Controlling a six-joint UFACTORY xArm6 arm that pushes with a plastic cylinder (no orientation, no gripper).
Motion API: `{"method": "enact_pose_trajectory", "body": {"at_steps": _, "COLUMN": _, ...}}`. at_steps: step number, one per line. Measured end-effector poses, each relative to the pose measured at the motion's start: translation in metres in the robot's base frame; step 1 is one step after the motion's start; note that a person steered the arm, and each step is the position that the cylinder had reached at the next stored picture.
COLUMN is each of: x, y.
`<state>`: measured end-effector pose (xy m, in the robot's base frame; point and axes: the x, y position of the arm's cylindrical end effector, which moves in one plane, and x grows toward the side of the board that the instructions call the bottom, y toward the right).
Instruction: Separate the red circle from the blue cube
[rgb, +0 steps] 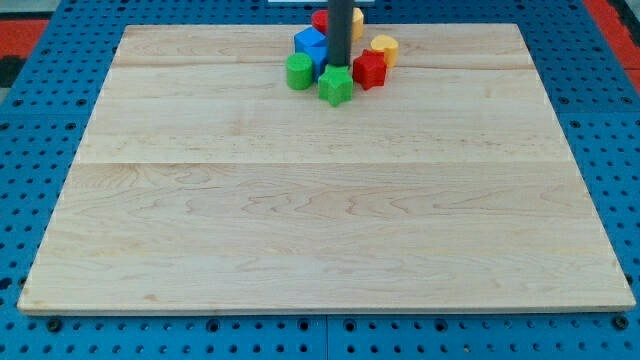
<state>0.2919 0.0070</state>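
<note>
The blocks sit in a tight cluster at the view's top centre. My tip (338, 66) rests in the middle of the cluster, just above the green star (336, 87). The blue cube (309, 43) touches the rod's left side. The red circle (320, 18) lies just above the blue cube, close to it and partly hidden by the rod.
A green circle (299, 72) lies left of the green star. A red star (369, 70) lies to its right, with a yellow block (385, 48) above it. Another yellow block (357, 20) peeks out right of the rod. The wooden board (320, 220) ends close behind the cluster.
</note>
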Motion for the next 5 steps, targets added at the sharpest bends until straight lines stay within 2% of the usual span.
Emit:
{"method": "enact_pose_trajectory", "body": {"at_steps": 1, "x": -0.029, "y": 0.012}}
{"method": "enact_pose_trajectory", "body": {"at_steps": 2, "x": -0.072, "y": 0.062}}
{"method": "enact_pose_trajectory", "body": {"at_steps": 3, "x": -0.099, "y": 0.069}}
{"method": "enact_pose_trajectory", "body": {"at_steps": 4, "x": -0.100, "y": 0.052}}
{"method": "enact_pose_trajectory", "body": {"at_steps": 5, "x": -0.097, "y": -0.001}}
